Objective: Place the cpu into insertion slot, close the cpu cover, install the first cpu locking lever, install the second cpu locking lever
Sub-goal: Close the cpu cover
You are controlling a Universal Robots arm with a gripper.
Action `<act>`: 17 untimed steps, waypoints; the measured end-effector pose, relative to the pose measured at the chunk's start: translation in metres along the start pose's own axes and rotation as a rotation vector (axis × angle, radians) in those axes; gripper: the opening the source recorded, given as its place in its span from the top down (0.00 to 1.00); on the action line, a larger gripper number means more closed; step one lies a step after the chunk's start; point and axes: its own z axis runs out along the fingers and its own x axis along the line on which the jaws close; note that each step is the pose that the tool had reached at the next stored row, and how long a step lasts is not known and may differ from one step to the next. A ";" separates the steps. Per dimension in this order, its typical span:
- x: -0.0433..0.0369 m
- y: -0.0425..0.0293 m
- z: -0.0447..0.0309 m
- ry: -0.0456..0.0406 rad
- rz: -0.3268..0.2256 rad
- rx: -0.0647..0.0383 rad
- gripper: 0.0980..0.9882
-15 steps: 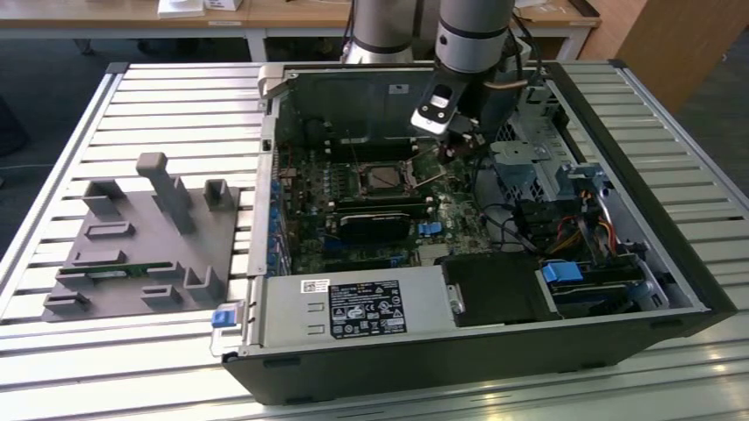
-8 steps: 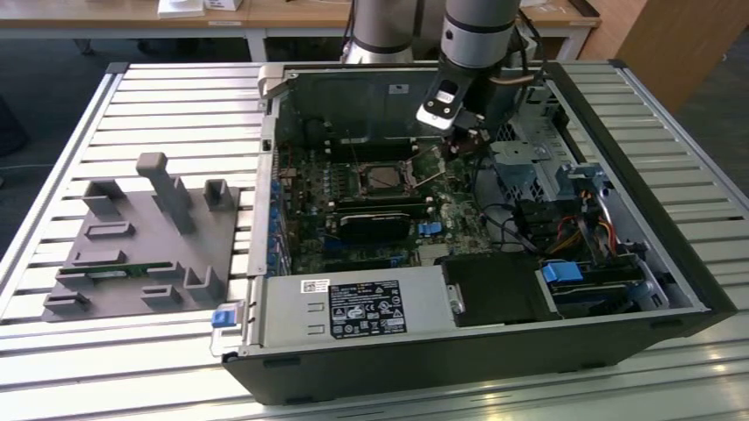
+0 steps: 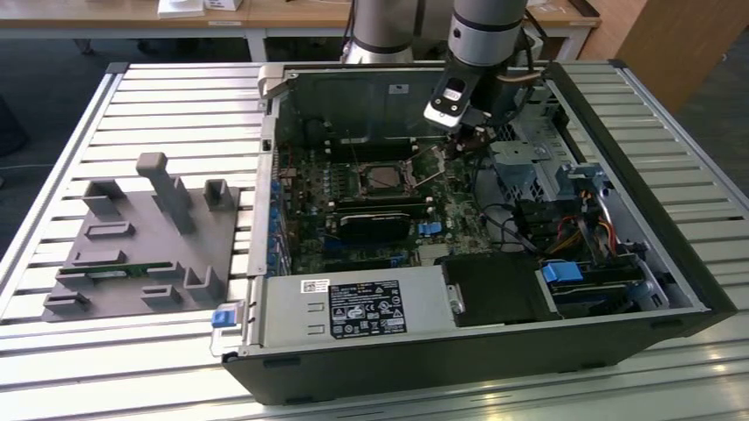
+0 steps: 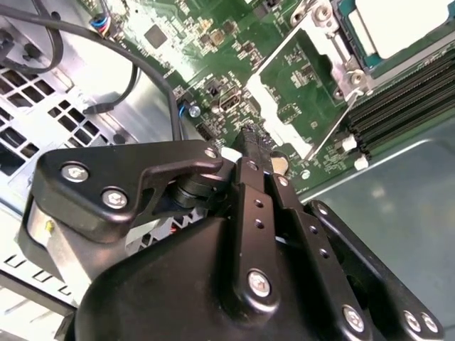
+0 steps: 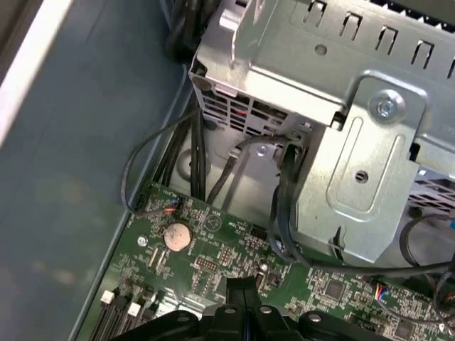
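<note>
The cpu point(image 4: 402, 25) shows its pale silvery face inside the insertion slot point(image 3: 384, 178), which sits on the green motherboard in the open computer case. The cpu cover point(image 4: 274, 71), a silvery frame with a window cut-out, is swung open beside the slot, on the side towards my fingers. My gripper point(image 3: 466, 149) hangs low over the board, on the exterior view's right of the slot and apart from it. Its black fingers point(image 4: 250, 153) are pressed together with nothing between them, and the tips point(image 5: 242, 285) are close above the board.
A metal drive cage point(image 5: 355, 142) with black cables point(image 5: 195, 142) stands close by the gripper. A coin battery point(image 5: 177, 236) lies on the board. Memory slots point(image 4: 405, 106) run beside the socket. A grey fixture point(image 3: 140, 237) sits on the table at the exterior view's left.
</note>
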 end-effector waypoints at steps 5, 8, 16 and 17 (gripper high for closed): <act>0.0005 0.0025 0.0027 -0.0001 0.001 0.000 0.99; 0.0006 0.0023 0.0061 -0.0005 0.006 0.000 0.99; 0.0006 0.0022 0.0074 0.0087 0.020 0.027 0.99; 0.0006 0.0022 0.0074 0.0112 0.020 0.033 0.99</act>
